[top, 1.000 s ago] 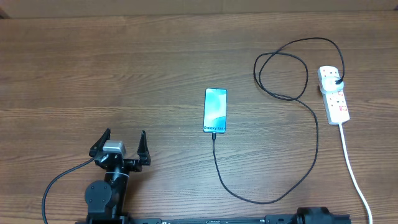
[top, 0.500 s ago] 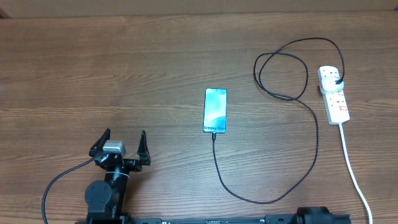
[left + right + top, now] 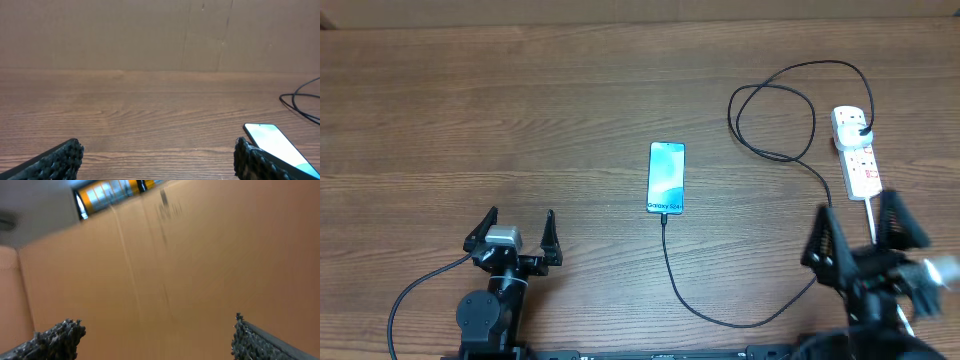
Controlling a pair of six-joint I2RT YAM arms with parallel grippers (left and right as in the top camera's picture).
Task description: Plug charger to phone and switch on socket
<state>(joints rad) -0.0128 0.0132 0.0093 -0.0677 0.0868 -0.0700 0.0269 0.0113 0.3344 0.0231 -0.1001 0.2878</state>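
The phone (image 3: 666,177) lies mid-table, its light blue screen up; its corner shows in the left wrist view (image 3: 276,146). The thin black charger cable (image 3: 740,322) runs from the phone's near end, curves right, loops (image 3: 772,120) and ends at a black plug (image 3: 863,132) in the white socket strip (image 3: 855,150). My left gripper (image 3: 514,228) is open and empty at the near left, its fingertips framing bare table in its wrist view (image 3: 157,157). My right gripper (image 3: 860,225) is open and empty, raised near the socket's near end; its wrist view (image 3: 155,335) shows mostly a blurred brown wall.
The socket's white lead (image 3: 885,270) runs toward the near right edge, partly under my right arm. A cardboard wall (image 3: 160,35) stands along the table's far edge. Bare wooden table (image 3: 520,110) spreads left of the phone.
My right arm has come into the overhead view at the near right, moving down toward the socket. The left arm, phone and cable have not moved.
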